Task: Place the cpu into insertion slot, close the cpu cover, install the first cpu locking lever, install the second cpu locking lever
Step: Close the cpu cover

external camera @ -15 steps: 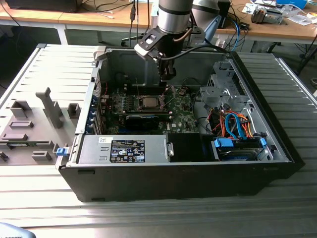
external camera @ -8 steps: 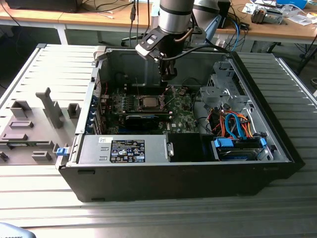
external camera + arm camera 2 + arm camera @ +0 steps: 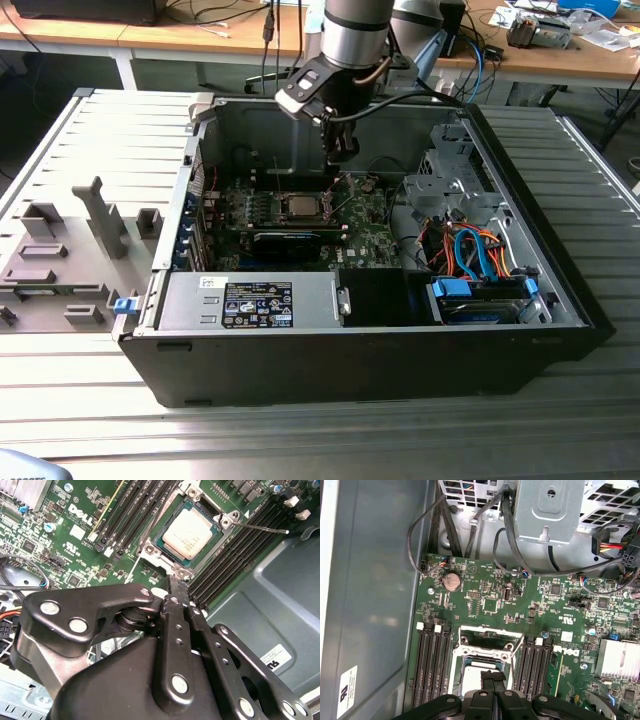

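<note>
Gripper: the black gripper [image 3: 179, 585] hangs just above one corner of the insertion slot [image 3: 150, 551]. In the exterior view the gripper [image 3: 340, 152] stands over the slot's far edge, inside the open computer case [image 3: 350, 370].
Jaws: pressed together, tip against tip, with nothing visible between them. The first wrist view shows the gripper [image 3: 493, 679] the same way, over the slot.
Cpu: the cpu [image 3: 190, 532] lies flat in the insertion slot, dull silver top up and a narrow green border showing round it. In the exterior view the cpu [image 3: 300, 207] is a pale square at the slot's middle.
Cpu cover: the silvery cpu cover [image 3: 170, 517] appears to stand raised open at the slot's end, not over the chip.
Locking levers: one thin metal lever [image 3: 260, 527] reaches out from a slot corner and crosses the memory slots. A second thin lever [image 3: 133, 569] angles away from the slot corner beside the gripper. Both stand clear of the slot's rim.
Memory slots: long black memory slots [image 3: 235, 547] run in banks on two opposite sides of the insertion slot.
Motherboard: the green motherboard [image 3: 75, 535] carries the insertion slot. A finned silver heatsink [image 3: 617, 657] and a coin cell [image 3: 451, 581] sit on it, well apart from the slot.
Cables: orange and blue cables [image 3: 470, 250] lie toward the exterior view's right of the slot.
</note>
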Controlling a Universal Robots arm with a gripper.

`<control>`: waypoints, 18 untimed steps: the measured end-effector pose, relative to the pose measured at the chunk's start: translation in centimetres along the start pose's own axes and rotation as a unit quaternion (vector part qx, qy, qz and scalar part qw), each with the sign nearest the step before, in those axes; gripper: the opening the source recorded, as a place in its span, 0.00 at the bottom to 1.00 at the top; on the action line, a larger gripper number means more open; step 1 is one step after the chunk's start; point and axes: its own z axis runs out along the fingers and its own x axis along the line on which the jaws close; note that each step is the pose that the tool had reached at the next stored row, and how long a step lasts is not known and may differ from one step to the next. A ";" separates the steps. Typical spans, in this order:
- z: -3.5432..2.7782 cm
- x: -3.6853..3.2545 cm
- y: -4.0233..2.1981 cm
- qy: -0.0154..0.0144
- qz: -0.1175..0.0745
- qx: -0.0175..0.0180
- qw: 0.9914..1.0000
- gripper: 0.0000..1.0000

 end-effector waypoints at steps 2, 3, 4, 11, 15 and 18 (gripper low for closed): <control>0.01 -0.01 0.07 0.000 0.000 0.000 1.000 0.11; 0.01 -0.01 0.09 0.000 0.000 0.000 1.000 0.11; 0.02 -0.02 0.12 0.000 0.000 0.000 1.000 0.11; 0.04 -0.05 0.32 0.000 0.000 0.000 1.000 0.11; 0.05 -0.06 0.39 0.000 0.000 0.000 1.000 0.11; 0.06 -0.07 0.46 0.000 0.000 0.000 1.000 0.11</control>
